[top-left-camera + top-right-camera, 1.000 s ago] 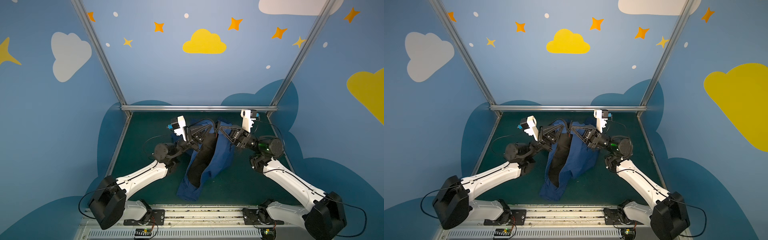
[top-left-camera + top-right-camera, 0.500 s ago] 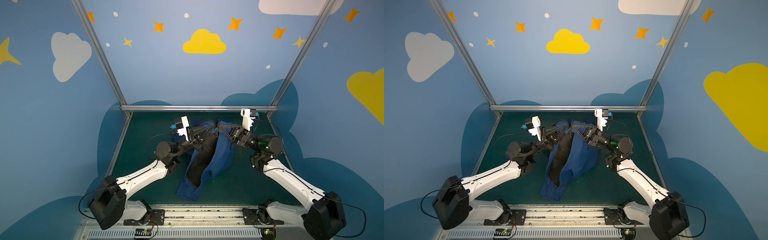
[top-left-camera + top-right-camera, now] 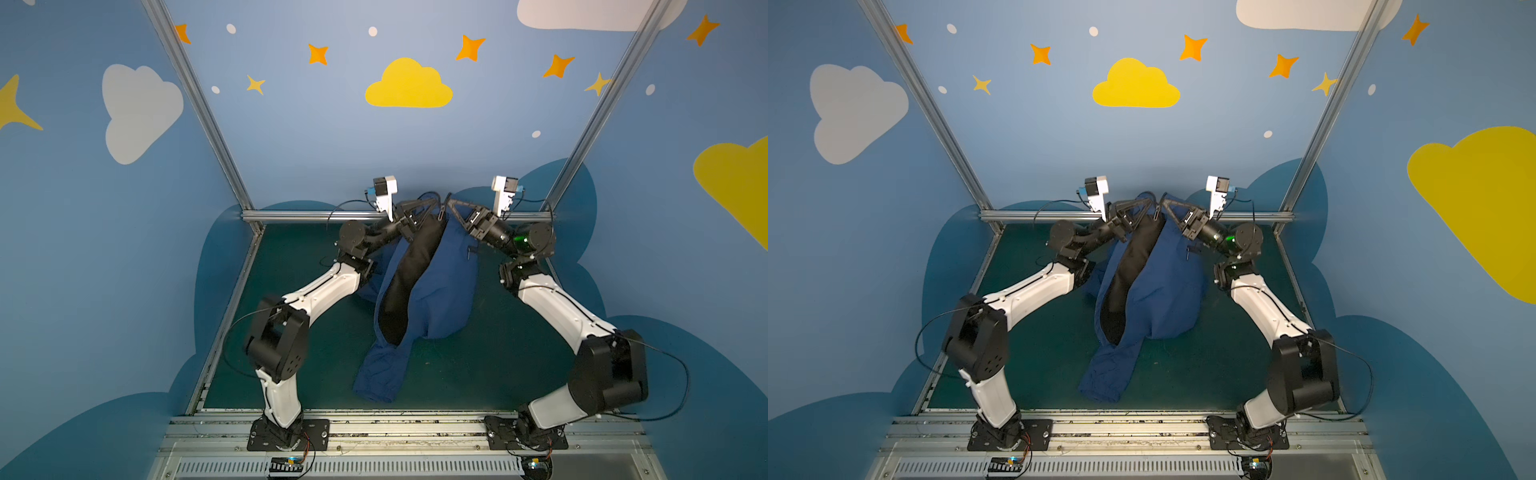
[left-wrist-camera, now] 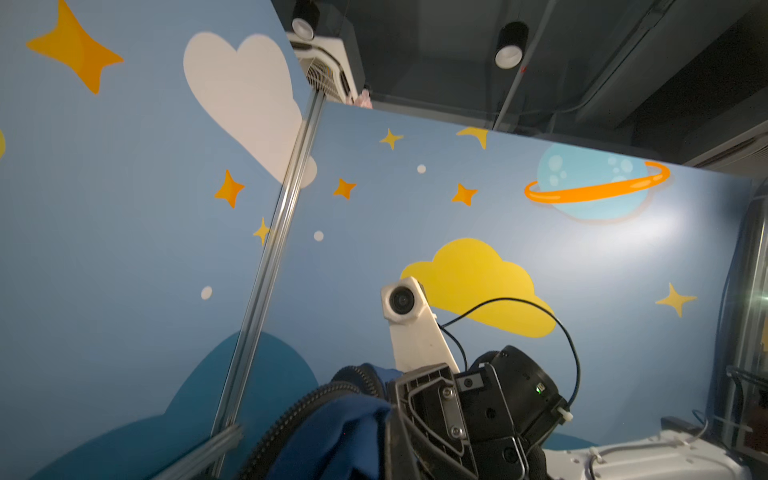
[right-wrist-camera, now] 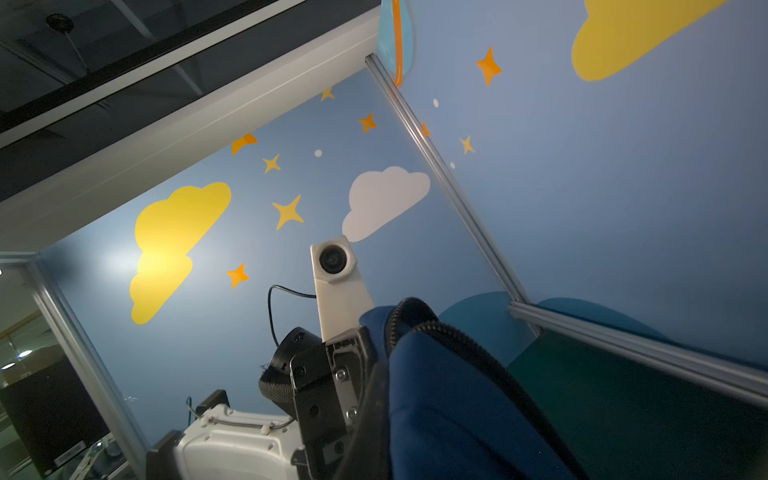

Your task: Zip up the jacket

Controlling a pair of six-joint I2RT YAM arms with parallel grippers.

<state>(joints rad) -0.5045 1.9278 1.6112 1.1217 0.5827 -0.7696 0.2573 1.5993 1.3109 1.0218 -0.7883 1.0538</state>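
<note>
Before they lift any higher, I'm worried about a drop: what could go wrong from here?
1. The left gripper and right gripper pinch the jacket only at its top edge, its bulk hanging below; the cloth may slip free.
2. Their tips nearly meet and could collide.
3. The front gapes, black lining showing, so the zipper may twist.
</note>
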